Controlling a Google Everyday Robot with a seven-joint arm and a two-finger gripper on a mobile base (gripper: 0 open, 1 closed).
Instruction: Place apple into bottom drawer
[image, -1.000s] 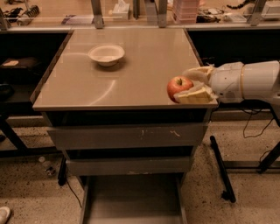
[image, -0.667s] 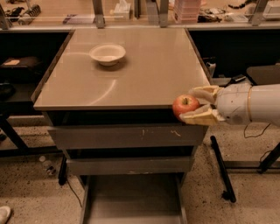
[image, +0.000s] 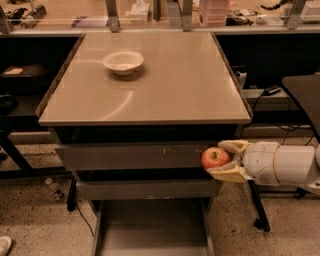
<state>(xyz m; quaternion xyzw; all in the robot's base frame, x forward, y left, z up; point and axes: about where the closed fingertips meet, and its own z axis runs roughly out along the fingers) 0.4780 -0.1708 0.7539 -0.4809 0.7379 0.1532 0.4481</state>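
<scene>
Camera view: apple held clear of the bench

We saw the pincer (image: 218, 159) clamped on the apple (image: 214, 157), one pale finger above the fruit and one beneath. The open bottom drawer (image: 152, 225) lay below it, toward the cabinet's middle. We judged the fruit was held off the bench (image: 175, 90) for lowering in.

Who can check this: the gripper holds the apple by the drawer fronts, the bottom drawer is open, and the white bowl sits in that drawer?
One part is wrong. The camera view shows the white bowl on the tabletop, not in the bottom drawer. The gripper does hold the apple by the drawer fronts, and that drawer is open.
</scene>
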